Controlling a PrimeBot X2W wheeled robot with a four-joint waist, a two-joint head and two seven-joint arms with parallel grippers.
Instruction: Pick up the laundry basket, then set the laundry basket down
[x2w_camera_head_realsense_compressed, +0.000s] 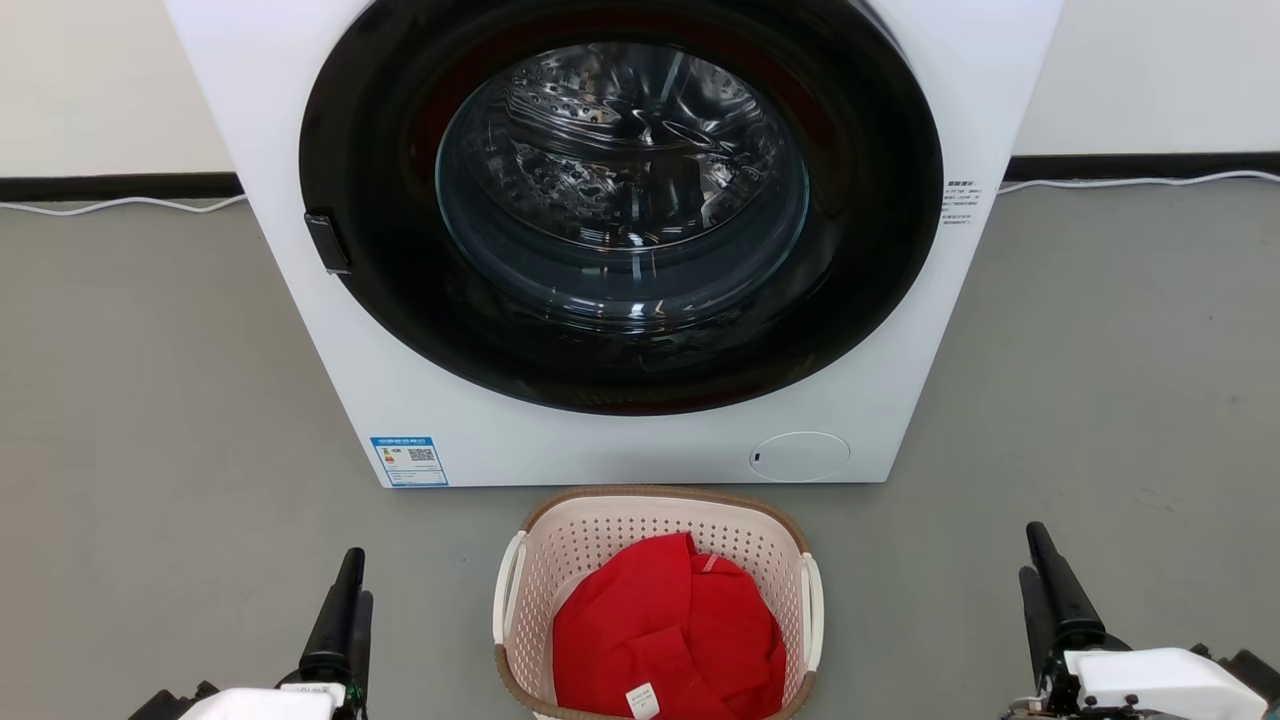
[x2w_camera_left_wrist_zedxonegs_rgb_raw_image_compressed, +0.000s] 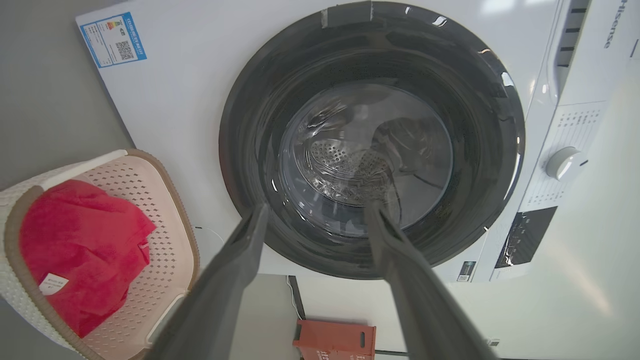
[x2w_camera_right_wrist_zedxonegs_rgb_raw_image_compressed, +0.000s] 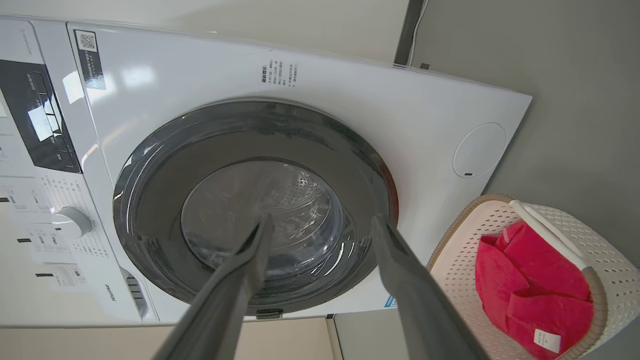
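The laundry basket (x2w_camera_head_realsense_compressed: 600, 520) stands on the grey floor right before the washing machine, cream with perforated walls, a brown rim and white side handles. A red garment (x2w_camera_head_realsense_compressed: 665, 630) lies inside it. The basket also appears at the lower left of the left wrist view (x2w_camera_left_wrist_zedxonegs_rgb_raw_image_compressed: 170, 225) and at the lower right of the right wrist view (x2w_camera_right_wrist_zedxonegs_rgb_raw_image_compressed: 607, 270). My left gripper (x2w_camera_head_realsense_compressed: 352, 580) (x2w_camera_left_wrist_zedxonegs_rgb_raw_image_compressed: 317, 210) hangs open, well to the left of the basket and apart from it. On the other side my right gripper (x2w_camera_head_realsense_compressed: 1032, 555) (x2w_camera_right_wrist_zedxonegs_rgb_raw_image_compressed: 320, 222) is open too, with nothing between its fingers.
A white front-loading washing machine (x2w_camera_head_realsense_compressed: 420, 400) with a shut dark round door (x2w_camera_head_realsense_compressed: 620, 200) stands close behind the basket. A white cable (x2w_camera_head_realsense_compressed: 120, 205) runs along the wall base. An orange-red box (x2w_camera_left_wrist_zedxonegs_rgb_raw_image_compressed: 335, 340) sits on the floor beside the machine.
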